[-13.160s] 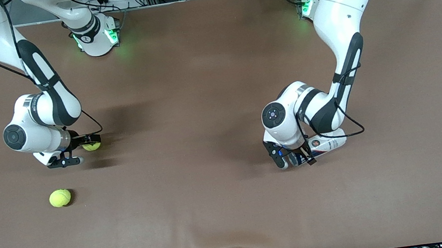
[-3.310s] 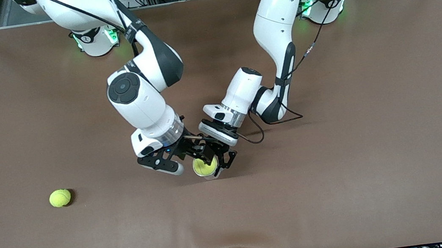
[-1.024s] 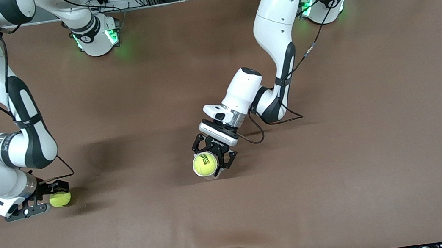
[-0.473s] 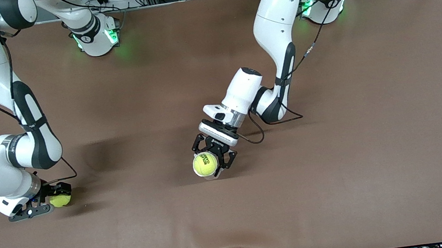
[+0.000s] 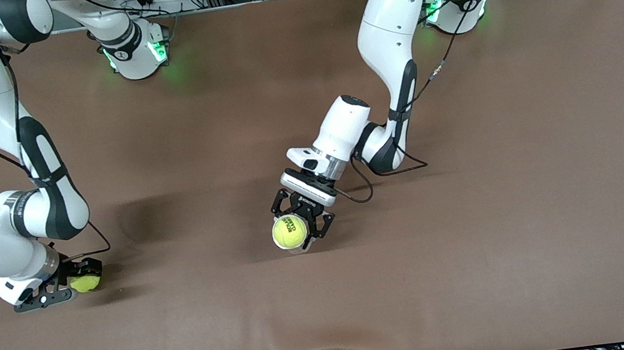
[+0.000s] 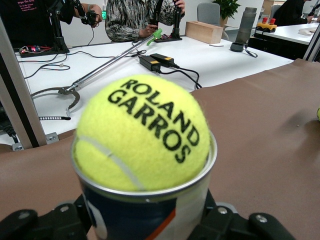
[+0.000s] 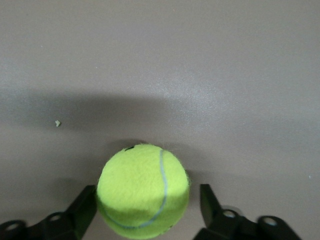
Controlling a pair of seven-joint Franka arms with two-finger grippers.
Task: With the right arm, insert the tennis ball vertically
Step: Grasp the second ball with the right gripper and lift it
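A yellow tennis ball [image 5: 86, 283] lies on the brown table [image 5: 477, 237] near the right arm's end, between the fingers [image 7: 80, 210] of the right gripper [image 5: 61, 286], one touching, one just apart. Mid-table, the left gripper [image 5: 301, 224] clenches an upright can [image 6: 150, 215] whose mouth holds a second ball [image 5: 289, 231].

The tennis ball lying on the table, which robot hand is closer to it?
Right. The right gripper is down at the loose tennis ball, fingers on either side. The left gripper holds the can mid-table, with another ball on top.
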